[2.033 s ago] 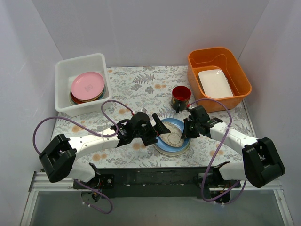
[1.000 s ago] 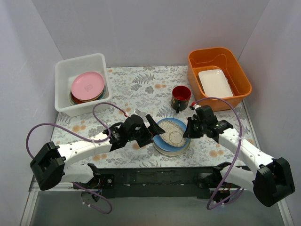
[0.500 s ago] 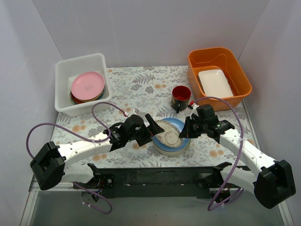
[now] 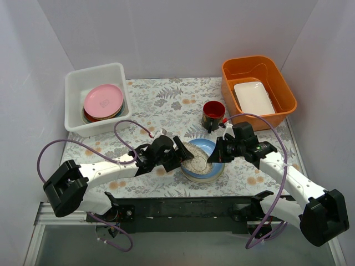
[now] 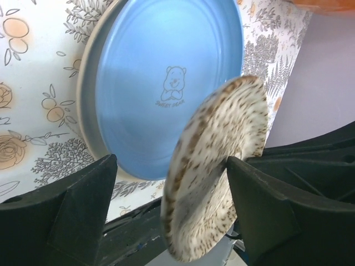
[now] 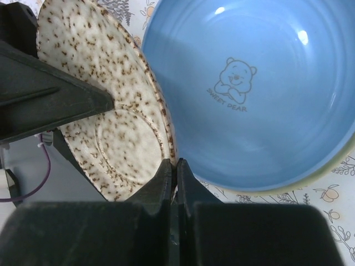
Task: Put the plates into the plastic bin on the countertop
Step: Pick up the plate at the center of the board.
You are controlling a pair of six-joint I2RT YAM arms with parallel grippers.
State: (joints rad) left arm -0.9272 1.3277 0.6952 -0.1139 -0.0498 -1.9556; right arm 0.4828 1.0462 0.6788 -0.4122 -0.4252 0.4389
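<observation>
The right fingers (image 6: 158,185) pinch the rim of the speckled plate (image 6: 105,122), tipped up on the blue plate (image 6: 260,94). The left fingers (image 5: 83,205) stand wide on both sides, not gripping. If right lets go early, it may drop. The mug (image 4: 213,113) is close behind. The plastic bin (image 4: 72,111) sits far left, with open surface between.

Two tubs: one white plastic bin (image 4: 75,97) at upper left, one orange tub (image 4: 255,66) at upper right. One white rectangular dish (image 4: 253,98), one dark red mug (image 4: 213,113). Three plates at lower centre: one speckled cream plate (image 5: 216,166), one light blue plate (image 5: 166,83), one pale-rimmed plate (image 5: 83,105) underneath. In the bin, one pink plate (image 4: 103,100) tops a stack (image 4: 90,117) whose number cannot be told. Two robot arms: left arm (image 4: 105,172), right arm (image 4: 288,177).
</observation>
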